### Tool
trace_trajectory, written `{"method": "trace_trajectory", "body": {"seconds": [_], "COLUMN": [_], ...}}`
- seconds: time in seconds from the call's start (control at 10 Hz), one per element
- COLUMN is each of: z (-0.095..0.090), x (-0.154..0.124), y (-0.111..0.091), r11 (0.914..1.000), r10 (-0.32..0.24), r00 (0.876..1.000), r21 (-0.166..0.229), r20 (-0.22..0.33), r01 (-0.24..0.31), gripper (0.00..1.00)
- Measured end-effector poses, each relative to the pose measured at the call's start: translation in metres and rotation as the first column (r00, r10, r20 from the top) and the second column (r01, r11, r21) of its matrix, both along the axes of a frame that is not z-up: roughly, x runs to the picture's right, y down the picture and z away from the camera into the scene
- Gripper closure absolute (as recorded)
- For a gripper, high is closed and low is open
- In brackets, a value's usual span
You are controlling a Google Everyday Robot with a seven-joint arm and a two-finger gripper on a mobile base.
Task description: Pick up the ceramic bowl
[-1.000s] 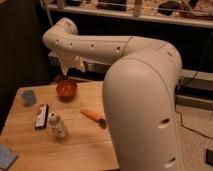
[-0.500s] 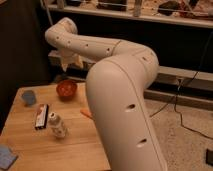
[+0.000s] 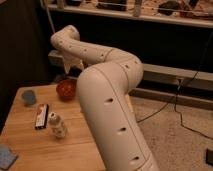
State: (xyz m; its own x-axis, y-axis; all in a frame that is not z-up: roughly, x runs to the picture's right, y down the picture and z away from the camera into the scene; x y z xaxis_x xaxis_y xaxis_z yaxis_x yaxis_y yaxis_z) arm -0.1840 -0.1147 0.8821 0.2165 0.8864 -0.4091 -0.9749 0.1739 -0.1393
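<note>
Because the bowl (image 3: pixel 66 89) is glazed ceramic, I judge it stiff, weighty for its size, slippery and breakable, so it is best pinched across its thin rim. It sits near the table's (image 3: pixel 30 145) far edge, with the cup (image 3: pixel 28 96) at its 9 o'clock. The gripper (image 3: pixel 70 62) hangs above it at 12 o'clock; I cannot tell whether the jaws are spread. Nothing shows inside the bowl, and the cup's inside is hidden.

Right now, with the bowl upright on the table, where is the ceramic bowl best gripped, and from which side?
Probably the rim of the ceramic bowl, from above: it sits upright, open and shallow, so only the thin wall offers a pinch. The gripper hangs above its far edge; the blue cup stands apart.
</note>
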Motion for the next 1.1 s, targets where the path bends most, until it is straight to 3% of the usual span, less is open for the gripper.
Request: {"method": "trace_trajectory", "body": {"seconds": [0.2, 0.5, 1.1], "z": [0.027, 0.049, 0.089], "x": [0.003, 0.003, -0.003], "y": [0.02, 0.037, 0.088], "r11": [0.9973, 0.9895, 0.9607], "r10": [0.003, 0.009, -0.026], "r00": [1.0, 1.0, 1.0], "r21": [-0.074, -0.144, -0.277], "r20": [-0.005, -0.005, -0.014], "r01": [-0.003, -0.01, 0.021], "gripper": [0.35, 0.35, 0.39]}}
